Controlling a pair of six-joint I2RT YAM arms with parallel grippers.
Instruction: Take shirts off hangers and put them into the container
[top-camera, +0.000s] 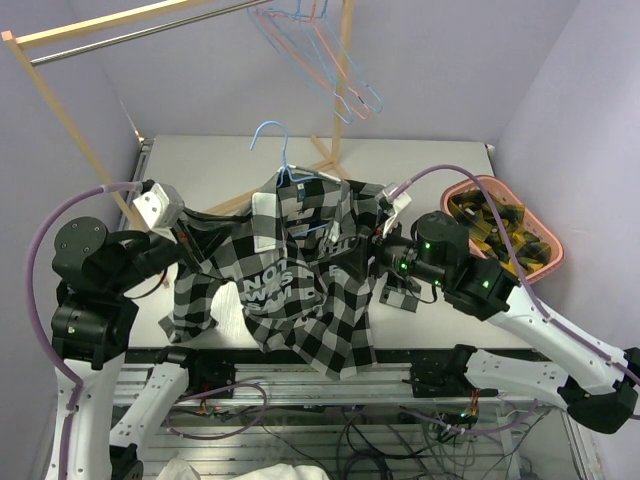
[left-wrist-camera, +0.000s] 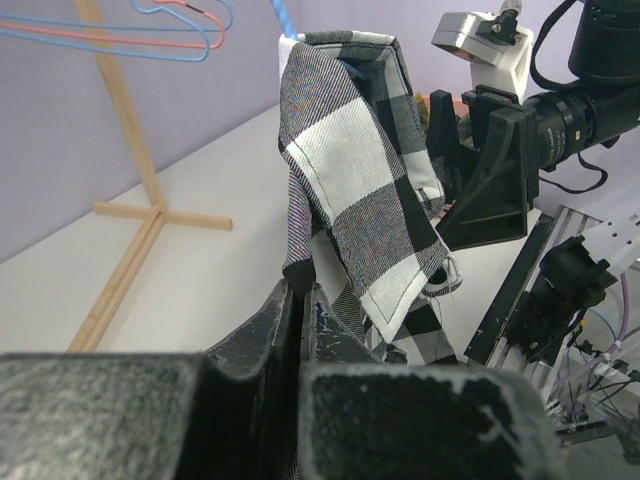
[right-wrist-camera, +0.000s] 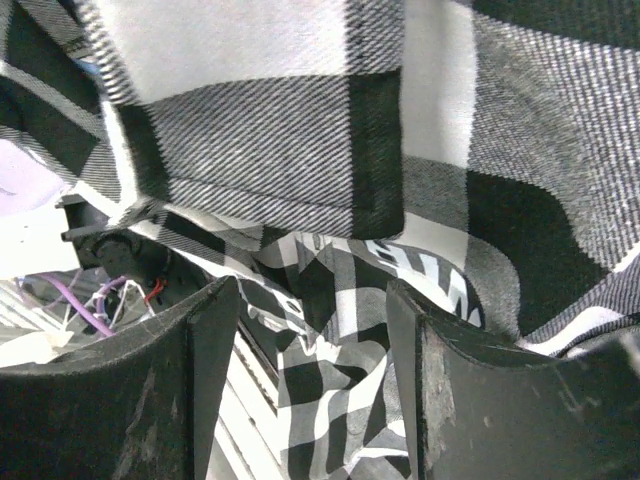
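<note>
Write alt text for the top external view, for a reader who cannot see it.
A black-and-white checked shirt, on a light blue hanger, hangs over the table's near edge between two tools. The left tool pinches its edge; the right tool stands open at its other side. A pink basket of dark items sits at the right.

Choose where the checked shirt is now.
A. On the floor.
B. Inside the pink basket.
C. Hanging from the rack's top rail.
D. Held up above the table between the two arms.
D: the shirt hangs above the table, well apart from the basket at right.
</note>
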